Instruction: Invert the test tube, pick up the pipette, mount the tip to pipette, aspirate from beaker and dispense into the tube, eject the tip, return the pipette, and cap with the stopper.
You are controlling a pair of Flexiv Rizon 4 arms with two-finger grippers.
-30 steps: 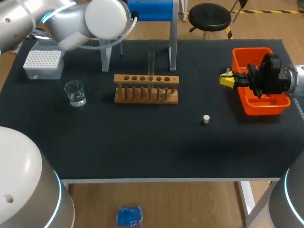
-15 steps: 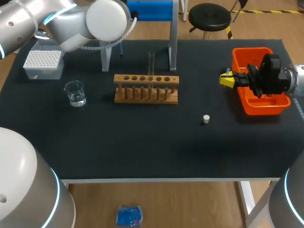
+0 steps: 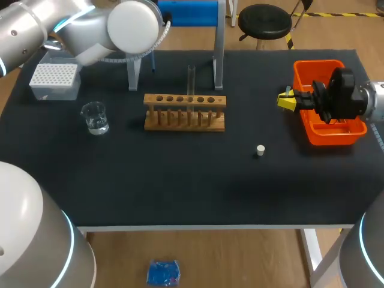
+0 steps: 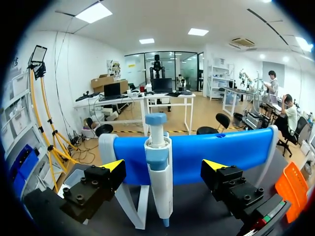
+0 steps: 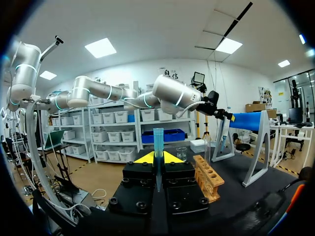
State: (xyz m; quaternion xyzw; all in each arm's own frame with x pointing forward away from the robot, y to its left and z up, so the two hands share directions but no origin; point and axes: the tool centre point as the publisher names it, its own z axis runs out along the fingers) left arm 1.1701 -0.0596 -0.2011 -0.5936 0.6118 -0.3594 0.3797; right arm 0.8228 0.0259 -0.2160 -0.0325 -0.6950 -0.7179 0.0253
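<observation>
Left end effector point(image 4: 164, 166): fingers apart, pipette point(image 4: 158, 147) between them, untouched; from overhead we found it hidden behind the left arm point(image 3: 129, 24).
Right end effector point(image 5: 157, 158): clamped on a slim teal tip point(image 5: 158, 140).

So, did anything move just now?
Only my left arm shifted a tiny bit at the table's back left; which way is hard to tell. Nothing was taken hold of or let go. The right end effector, the test tube in its wooden rack, the beaker and the stopper stayed put.
</observation>
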